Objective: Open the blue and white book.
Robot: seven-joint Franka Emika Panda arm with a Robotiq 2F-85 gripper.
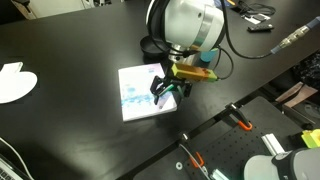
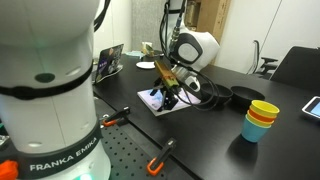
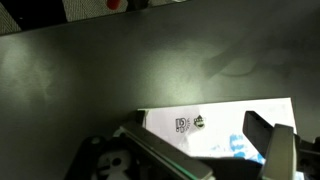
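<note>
The blue and white book (image 1: 136, 97) lies flat and closed on the black table near its front edge. It also shows in the other exterior view (image 2: 157, 101) and in the wrist view (image 3: 225, 122), white with blue blotches and a small printed logo. My gripper (image 1: 165, 88) hangs low over the book's edge, also seen in an exterior view (image 2: 168, 96). In the wrist view the gripper (image 3: 200, 140) has its two fingers spread apart, with the book's cover between them. I cannot tell whether the fingertips touch the cover.
A white plate (image 1: 15, 82) lies at the far side of the table. Stacked coloured cups (image 2: 262, 120), black bowls (image 2: 236, 97) and a blue-screen tablet (image 2: 108, 62) stand around. Orange clamps (image 1: 240, 122) grip the table edge. The robot base (image 2: 50, 100) fills the foreground.
</note>
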